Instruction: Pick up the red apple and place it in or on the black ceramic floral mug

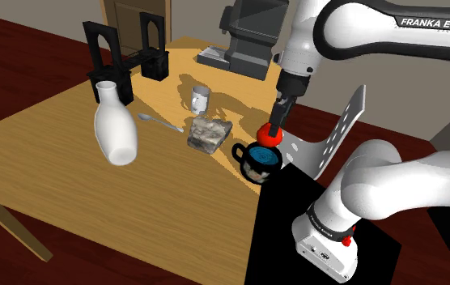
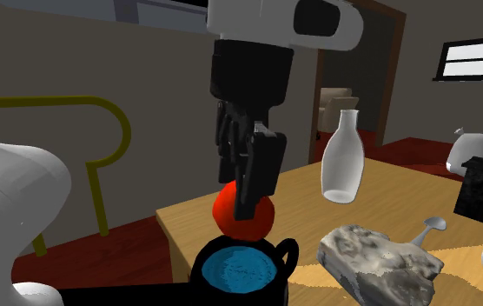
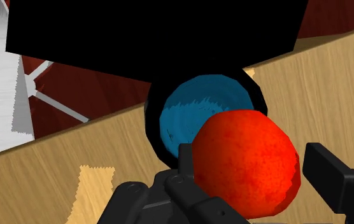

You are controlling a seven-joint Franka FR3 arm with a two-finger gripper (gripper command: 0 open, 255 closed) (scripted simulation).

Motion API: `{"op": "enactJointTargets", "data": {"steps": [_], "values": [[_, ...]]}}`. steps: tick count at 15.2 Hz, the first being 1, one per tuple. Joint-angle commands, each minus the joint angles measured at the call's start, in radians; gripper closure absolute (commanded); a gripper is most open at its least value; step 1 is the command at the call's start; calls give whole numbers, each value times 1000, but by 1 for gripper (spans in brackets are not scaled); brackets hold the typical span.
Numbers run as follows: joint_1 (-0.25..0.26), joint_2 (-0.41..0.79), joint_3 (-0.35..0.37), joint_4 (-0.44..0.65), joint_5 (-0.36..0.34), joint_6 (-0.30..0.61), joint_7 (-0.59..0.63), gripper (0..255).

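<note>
The red apple [image 1: 269, 135] [image 2: 259, 223] [image 3: 242, 162] hangs just over the black mug [image 1: 256, 164] [image 2: 201, 263] [image 3: 185, 114], whose inside is blue. The mug stands at the table's near corner, beside the stand. My gripper [image 1: 273, 124] [image 2: 248, 193] [image 3: 249, 154] points down over the mug with the apple between its fingers. In the wrist view one finger [image 3: 183, 159] touches the apple, while a thin strip of table shows between the apple and the other finger [image 3: 325, 168]. The fingers stand open.
A grey lumpy block [image 1: 207, 133] [image 2: 379, 261] lies next to the mug, with a spoon [image 1: 159, 121], a small cup [image 1: 200, 99] and a white vase [image 1: 115, 128] [image 2: 341, 161] further along the table [image 1: 70, 178]. Black racks [image 1: 122, 57] and a machine [image 1: 244, 44] stand at the far edge.
</note>
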Motion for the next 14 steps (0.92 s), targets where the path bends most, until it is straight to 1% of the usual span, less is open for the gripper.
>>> {"op": "enactJointTargets", "data": {"steps": [1, 5, 6, 14], "values": [[-1, 0, -1, -26, 0, 27, -4, 255], [-1, 4, 0, -79, 1, 82, -10, 255], [-1, 7, 0, -103, 2, 109, -13, 255], [0, 7, 0, -103, 1, 109, -12, 255]]}}
